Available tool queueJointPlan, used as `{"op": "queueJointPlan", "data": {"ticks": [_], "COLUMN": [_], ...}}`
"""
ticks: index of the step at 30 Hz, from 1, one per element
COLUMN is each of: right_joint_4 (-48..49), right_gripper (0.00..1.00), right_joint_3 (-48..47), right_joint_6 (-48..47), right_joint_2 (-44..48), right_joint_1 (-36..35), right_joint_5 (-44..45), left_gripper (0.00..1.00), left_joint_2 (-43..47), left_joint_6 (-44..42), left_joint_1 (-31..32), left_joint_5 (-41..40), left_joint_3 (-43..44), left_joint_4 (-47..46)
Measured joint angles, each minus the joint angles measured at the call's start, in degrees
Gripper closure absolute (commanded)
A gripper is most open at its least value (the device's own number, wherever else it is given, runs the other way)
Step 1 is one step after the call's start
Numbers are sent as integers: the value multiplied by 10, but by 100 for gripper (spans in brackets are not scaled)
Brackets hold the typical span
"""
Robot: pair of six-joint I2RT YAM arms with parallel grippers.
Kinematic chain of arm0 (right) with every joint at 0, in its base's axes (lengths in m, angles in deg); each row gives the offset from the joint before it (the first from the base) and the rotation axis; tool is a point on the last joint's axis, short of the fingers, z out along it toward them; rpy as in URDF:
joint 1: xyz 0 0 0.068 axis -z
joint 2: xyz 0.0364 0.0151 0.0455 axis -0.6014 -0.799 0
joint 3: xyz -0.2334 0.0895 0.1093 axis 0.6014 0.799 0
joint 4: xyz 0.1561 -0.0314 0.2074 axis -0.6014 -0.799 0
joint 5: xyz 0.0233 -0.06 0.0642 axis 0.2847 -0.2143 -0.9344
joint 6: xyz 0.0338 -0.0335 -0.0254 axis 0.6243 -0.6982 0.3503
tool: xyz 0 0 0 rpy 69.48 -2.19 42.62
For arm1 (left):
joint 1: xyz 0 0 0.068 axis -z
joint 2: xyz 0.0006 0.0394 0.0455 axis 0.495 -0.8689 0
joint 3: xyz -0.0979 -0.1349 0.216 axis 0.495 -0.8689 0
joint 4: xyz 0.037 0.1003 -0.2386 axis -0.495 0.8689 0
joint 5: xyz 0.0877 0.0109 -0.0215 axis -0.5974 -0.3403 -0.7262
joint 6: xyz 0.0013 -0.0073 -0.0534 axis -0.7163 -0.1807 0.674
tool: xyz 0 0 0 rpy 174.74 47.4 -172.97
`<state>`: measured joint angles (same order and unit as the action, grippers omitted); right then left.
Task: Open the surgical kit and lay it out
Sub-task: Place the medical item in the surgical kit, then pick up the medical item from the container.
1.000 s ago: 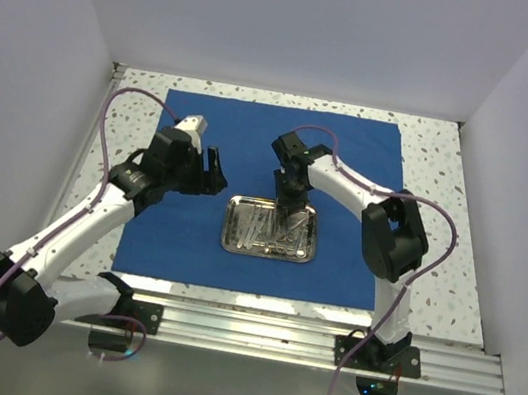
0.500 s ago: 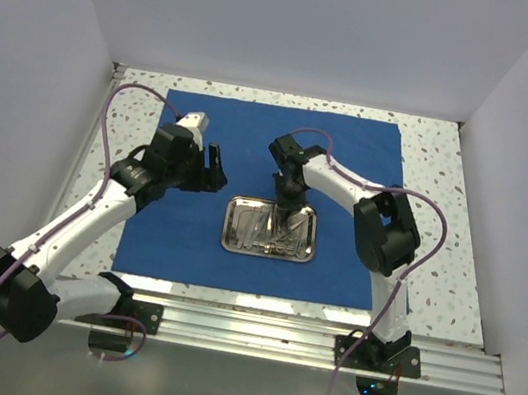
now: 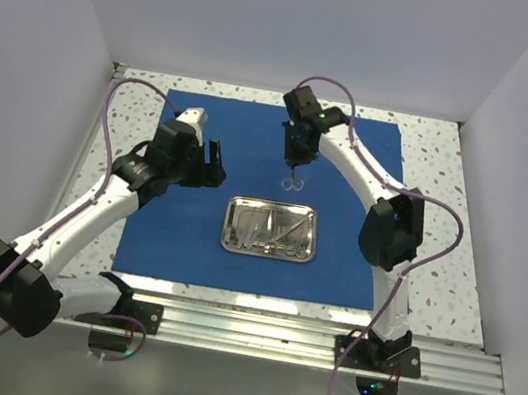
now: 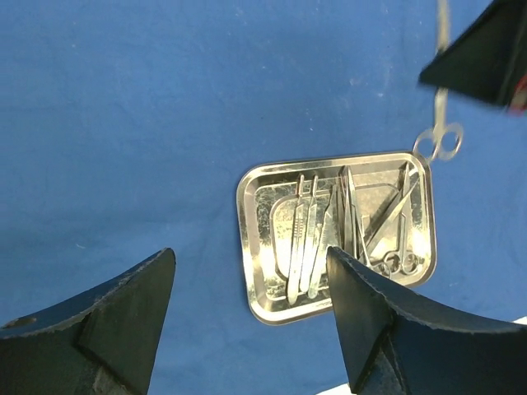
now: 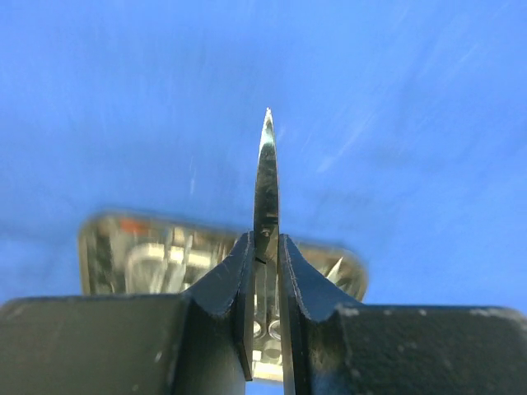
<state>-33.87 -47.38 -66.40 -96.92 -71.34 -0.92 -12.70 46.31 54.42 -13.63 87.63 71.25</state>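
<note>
Step in hand: laying out, by my reading. The wrap was already open, the tray stood uncovered, and one instrument was held out of it.
Cloth wrap (image 3: 177,234): spread flat over the middle of the table (image 3: 430,296), with speckled tabletop bare along the left, right and far edges.
Tray (image 3: 226,222): sat on the cloth midway between the left and right edges, nearer the table's near edge than its far one.
Instruments in the tray (image 4: 309,239): several slender steel pieces lay lengthwise and close together. A ring-handled pair lay at the end toward the right edge.
Forceps (image 3: 293,180): held roughly level with ring handles toward the tray, above bare cloth just beyond the tray's far rim, touching neither tray nor cloth.
Right fingers (image 5: 222,284): clamped together on the shaft of the forceps, the pointed tip standing out past them.
Left fingers (image 4: 115,309): apart and holding nothing, hovering over the cloth on the side of the tray toward the left edge.
Next move calls for: probably bringing the forceps down onto open cloth on the far side of the tray, keeping them roughly level before letting go, and leaving room for the rest.
Watch for: a thin grip on a smooth shaft, which might swing or slip.
</note>
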Motion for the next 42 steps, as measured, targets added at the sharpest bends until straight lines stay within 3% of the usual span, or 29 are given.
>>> {"op": "queueJointPlan", "data": {"ticks": [4, 10, 12, 13, 14, 15, 16, 17, 26, 33, 35, 36, 37, 42], "right_joint_4": [-12, -30, -27, -27, -26, -24, -22, -20, 7, 45, 69, 79, 87, 124], "right_gripper": [100, 100, 98, 87, 48, 28, 11, 2, 1, 6, 12, 22, 26, 60], "right_joint_3": [-104, -285, -306, -306, -304, -301, -297, -297, -272, -18, 59, 98, 131, 258], "right_joint_6": [-7, -19, -23, -25, -26, -25, -26, -25, -29, -2, 12, 19, 26, 70], "right_joint_2": [-52, -204, -238, -247, -254, -257, -258, -258, -232, -4, 65, 96, 118, 134], "right_joint_1": [52, 126, 140, 144, 147, 148, 148, 148, 140, 105, 70, 46, 19, -94], "right_joint_5": [3, 14, 15, 16, 18, 19, 21, 25, 29, 1, -11, -19, -27, -70], "left_gripper": [22, 24, 24, 24, 24, 24, 24, 24, 25, 25, 25, 25, 25, 27], "left_joint_2": [-2, -1, 1, 4, 7, 10, 14, 17, 28, 27, 26, 26, 26, 25], "left_joint_6": [0, 9, 14, 16, 20, 25, 28, 31, 56, 55, 53, 52, 50, 40], "left_joint_1": [0, 0, 0, 0, 0, 0, 0, 0, 0, 0, 0, 0, 0, 0], "left_joint_5": [-9, -16, -19, -21, -24, -26, -28, -29, -31, -16, -10, -8, -6, 5], "left_joint_3": [11, 14, 14, 14, 14, 14, 14, 14, 14, 10, 6, 4, 0, -15], "left_joint_4": [14, 39, 50, 55, 61, 65, 70, 74, 85, 74, 71, 71, 69, 65]}}
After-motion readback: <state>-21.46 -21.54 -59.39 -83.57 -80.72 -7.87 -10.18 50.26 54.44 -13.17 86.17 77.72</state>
